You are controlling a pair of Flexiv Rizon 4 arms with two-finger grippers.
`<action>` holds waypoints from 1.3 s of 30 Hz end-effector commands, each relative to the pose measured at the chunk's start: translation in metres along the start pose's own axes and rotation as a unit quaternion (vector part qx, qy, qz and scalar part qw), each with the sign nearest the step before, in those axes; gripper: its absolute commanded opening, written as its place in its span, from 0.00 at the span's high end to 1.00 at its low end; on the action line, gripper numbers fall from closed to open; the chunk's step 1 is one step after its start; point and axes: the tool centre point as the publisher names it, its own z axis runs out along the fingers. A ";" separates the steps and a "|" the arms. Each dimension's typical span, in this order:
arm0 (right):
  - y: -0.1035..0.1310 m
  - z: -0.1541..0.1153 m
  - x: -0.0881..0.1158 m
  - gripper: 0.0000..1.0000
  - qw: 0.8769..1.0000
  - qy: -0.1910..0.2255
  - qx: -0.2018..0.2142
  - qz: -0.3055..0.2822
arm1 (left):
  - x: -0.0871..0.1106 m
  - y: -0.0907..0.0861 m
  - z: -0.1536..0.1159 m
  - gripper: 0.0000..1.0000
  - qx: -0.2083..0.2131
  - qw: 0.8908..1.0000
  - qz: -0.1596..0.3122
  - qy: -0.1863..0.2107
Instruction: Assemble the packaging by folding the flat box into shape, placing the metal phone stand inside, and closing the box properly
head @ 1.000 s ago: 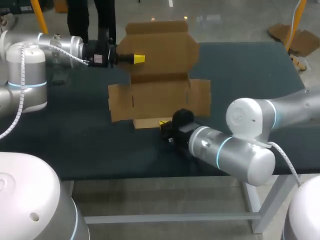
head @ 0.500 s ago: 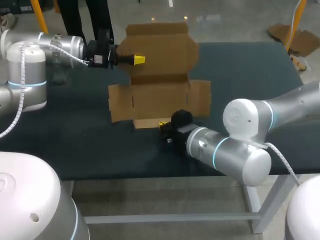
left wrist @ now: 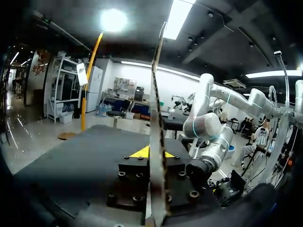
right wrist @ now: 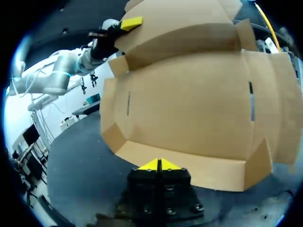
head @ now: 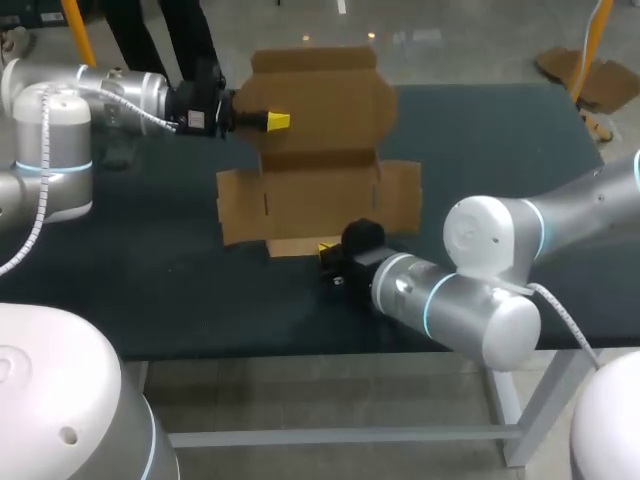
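Left gripper (head: 277,120): fingers clamped on the left edge of the raised rear panel of the box (head: 320,195), with the card edge-on between the tips. The box is open and unformed, directly ahead of the right gripper (right wrist: 159,164). That gripper's tips are pressed together and empty, at the front flap.

Advice: keep the rear panel steady and lift the front flap along its crease, not mid-panel.

Count: two grippers, one box. Phone stand not in view.

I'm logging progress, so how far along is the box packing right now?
Done: little; the cardboard box lies mostly flat. In hand: left end effector pinches its rear panel raised, right end effector shut at the front flap. Left: fold walls, insert the stand, unseen here, close.
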 end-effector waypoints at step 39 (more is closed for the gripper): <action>-0.004 0.003 -0.001 1.00 1.000 -0.006 -0.004 0.001 | 0.081 0.014 0.006 1.00 -0.039 0.997 0.059 0.015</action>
